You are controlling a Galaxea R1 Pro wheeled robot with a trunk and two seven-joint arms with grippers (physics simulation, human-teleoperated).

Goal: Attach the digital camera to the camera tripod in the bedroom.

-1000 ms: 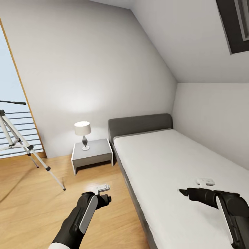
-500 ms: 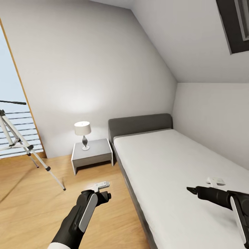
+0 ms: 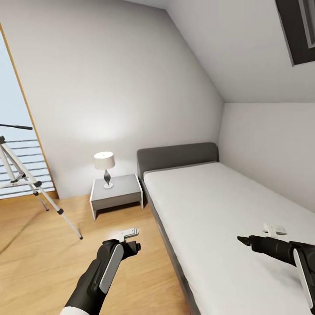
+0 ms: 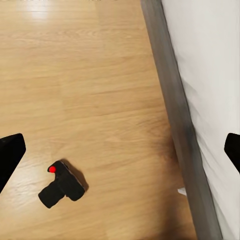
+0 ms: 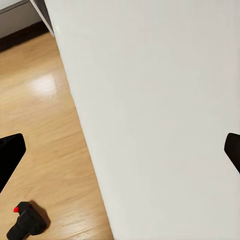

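A grey-walled bedroom [image 3: 109, 87] with a sloped ceiling and light wood floor [image 3: 35, 258] spreads ahead. At the far left the camera tripod [image 3: 26, 183] stands before the window, cut off by the picture's edge so that just part of its silver legs and the tip of its black handle show. Next comes a small grey nightstand [image 3: 116, 197] carrying a white lamp [image 3: 105, 168], then the grey bed [image 3: 227, 218] with its white mattress running along the right wall. The left gripper [image 3: 127, 236] hangs over the floor beside the bed, its fingers spread wide apart in the left wrist view, nothing between them. The digital camera [image 4: 61, 184] lies on the floor below it, near the bed frame, red button showing. The right gripper [image 3: 260, 234] hovers over the mattress, its fingers likewise apart and empty; the camera appears to sit partly cut off at the right wrist view's edge.
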